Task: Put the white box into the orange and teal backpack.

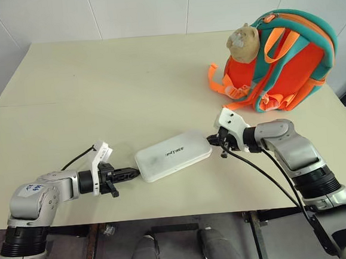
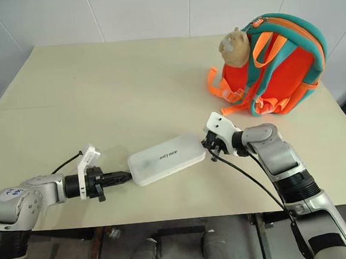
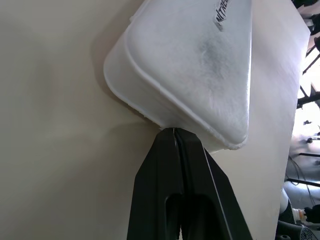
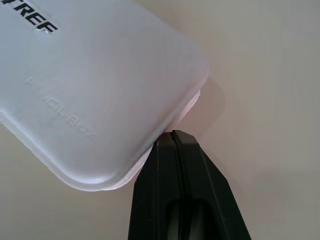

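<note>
Head views: left hand (image 1: 134,173) reaching in low from the near left corner of the surface (image 1: 98,93), forearm almost level, fingers pressed together, tips against the left short end of the white box (image 1: 173,154). Right hand (image 1: 212,141) coming in from the near right edge, wrist bent inward, fingers likewise closed, tips at the opposite short end. One white box, lying flat near the front edge, about midway between the side edges. One orange and teal backpack (image 1: 288,66), upright at the far right corner, straps facing forward, one plush bear (image 1: 242,42) at its top. Wide bare room across the left and far parts of the surface; open stretch between box and backpack.

Left wrist view: two black fingers (image 3: 165,190) shut tight, tips touching the box's rounded corner rim, nothing clamped.

Right wrist view: two black fingers (image 4: 165,180) shut tight, tips under the box's corner edge, nothing clamped.
</note>
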### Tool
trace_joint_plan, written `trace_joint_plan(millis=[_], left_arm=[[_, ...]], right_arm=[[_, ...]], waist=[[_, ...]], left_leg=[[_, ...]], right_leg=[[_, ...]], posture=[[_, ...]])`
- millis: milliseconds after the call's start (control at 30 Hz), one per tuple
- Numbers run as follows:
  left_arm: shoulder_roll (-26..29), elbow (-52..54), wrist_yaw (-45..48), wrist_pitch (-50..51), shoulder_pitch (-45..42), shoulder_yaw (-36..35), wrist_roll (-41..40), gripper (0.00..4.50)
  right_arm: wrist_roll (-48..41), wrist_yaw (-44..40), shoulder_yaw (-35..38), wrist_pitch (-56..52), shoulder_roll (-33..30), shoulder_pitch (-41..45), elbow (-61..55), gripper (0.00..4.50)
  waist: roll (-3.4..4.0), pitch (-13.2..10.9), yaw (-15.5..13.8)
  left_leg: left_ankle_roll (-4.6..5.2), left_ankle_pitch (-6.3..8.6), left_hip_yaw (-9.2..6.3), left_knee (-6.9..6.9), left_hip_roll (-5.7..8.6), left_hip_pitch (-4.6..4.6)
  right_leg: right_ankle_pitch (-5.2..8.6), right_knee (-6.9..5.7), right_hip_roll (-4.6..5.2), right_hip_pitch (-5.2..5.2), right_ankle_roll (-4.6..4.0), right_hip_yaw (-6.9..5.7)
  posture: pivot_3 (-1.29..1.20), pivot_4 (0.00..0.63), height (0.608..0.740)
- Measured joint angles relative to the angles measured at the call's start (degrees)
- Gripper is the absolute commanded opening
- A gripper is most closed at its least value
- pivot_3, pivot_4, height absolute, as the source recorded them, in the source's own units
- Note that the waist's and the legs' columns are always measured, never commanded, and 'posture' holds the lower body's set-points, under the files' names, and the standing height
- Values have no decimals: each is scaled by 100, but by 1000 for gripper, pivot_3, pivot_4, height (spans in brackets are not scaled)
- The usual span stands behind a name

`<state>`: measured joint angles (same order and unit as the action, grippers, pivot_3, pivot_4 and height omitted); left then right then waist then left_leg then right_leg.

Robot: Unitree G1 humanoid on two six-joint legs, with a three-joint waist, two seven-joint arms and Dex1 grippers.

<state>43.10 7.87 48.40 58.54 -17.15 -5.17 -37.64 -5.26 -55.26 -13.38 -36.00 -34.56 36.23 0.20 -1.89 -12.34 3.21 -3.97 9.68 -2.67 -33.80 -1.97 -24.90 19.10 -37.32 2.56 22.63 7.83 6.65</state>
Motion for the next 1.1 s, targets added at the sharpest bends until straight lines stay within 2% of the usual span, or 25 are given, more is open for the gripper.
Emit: trace_joint_plan(millis=[433,800,1100], left_arm=[[8,-561,249,-394,-617,298,387,27],[107,-439,413,-369,-577,351,410,27],[387,-200,345,-20,-280,-278,171,27]], right_arm=[[-405,-873,-138,-833,-894,-515,-1182,0],[-406,-847,-193,-753,-1058,-563,-1228,0],[-195,-682,-187,-389,-1462,-575,-894,0]], waist=[[0,0,-4],[0,0,-6],[-1,0,-10]], left_leg=[[0,1,-1,8,1,-7],[0,1,0,8,1,-8],[1,2,0,6,2,-9]], right_leg=[[0,23,1,-1,1,-1],[-1,28,2,-2,2,-1],[0,34,6,-4,-1,-2]], posture=[[0,150,740],[0,150,740],[0,150,740]])
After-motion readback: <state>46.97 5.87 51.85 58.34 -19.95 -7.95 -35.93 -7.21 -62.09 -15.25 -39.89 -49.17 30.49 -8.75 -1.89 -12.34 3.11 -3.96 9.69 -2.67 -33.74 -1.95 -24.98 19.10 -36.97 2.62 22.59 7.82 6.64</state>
